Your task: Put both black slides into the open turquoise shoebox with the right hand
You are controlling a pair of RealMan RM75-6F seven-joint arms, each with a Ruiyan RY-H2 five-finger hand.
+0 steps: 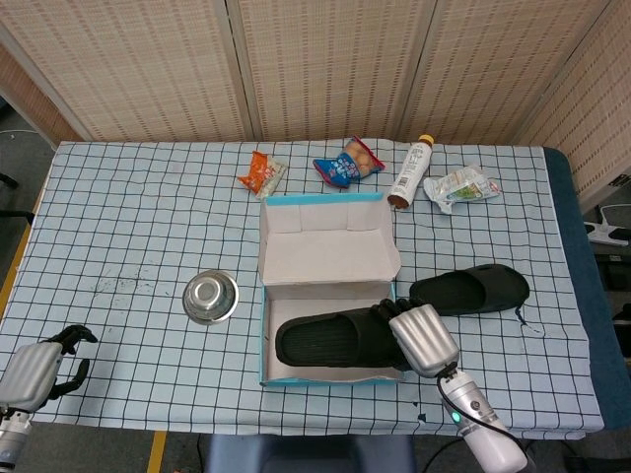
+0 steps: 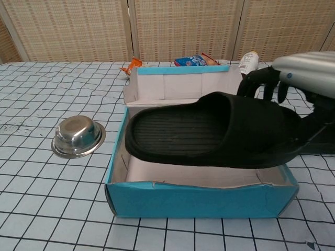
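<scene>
Over the shoebox (image 1: pixel 329 296): right hand (image 1: pixel 422 339) grips a slide (image 2: pixel 209 130); left hand (image 1: pixel 35 370) curled, holding nothing

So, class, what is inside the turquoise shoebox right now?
One black slide sits over the shoebox opening, held by the right robot hand. It hides most of the box floor, but the slide does not rest on the floor yet.

Black slides (image 1: pixel 330 340), a turquoise shoebox (image 2: pixel 199 201) with pale inside, and a white tablecloth (image 1: pixel 128 227) with dark grid.
</scene>
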